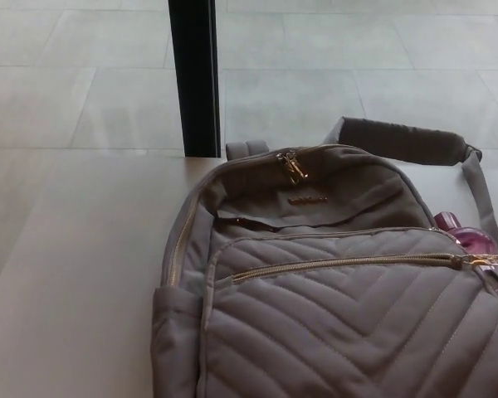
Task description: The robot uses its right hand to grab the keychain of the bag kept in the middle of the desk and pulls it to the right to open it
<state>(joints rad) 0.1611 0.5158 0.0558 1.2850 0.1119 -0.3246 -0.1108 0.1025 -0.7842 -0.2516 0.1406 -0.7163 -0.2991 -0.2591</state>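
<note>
One view is all you have, the head camera looking down, and in it neither hand shows, so you cannot tell how far either is open or what, if anything, it holds. The bag point(332, 282), a grey quilted backpack, lies on the pale worktop point(66, 274) with its top handle toward the black post point(195, 79) and its padded strap point(402, 139) curving off at the upper right. The front-pocket zipper point(349, 264) runs as a long gold line nearly straight across the bag, left to right, and that is the axis your pull follows. Its slider point(473, 260) sits at the far right end of that line, close to the picture's right edge, with a pink object point(465, 234) showing just above it and something small and metallic trailing rightward from it; whether that is the keychain's ring is too small to tell, and the keychain itself is not clearly in view. Judging from where the slider lies, the pocket looks to be drawn open about as far as it goes. The slider is on the robot's right side, so the right hand would be the nearer one, coming in from beyond the right edge. A second pair of gold pulls point(295, 166) rests at the top of the bag, well apart from the front zipper.
</note>
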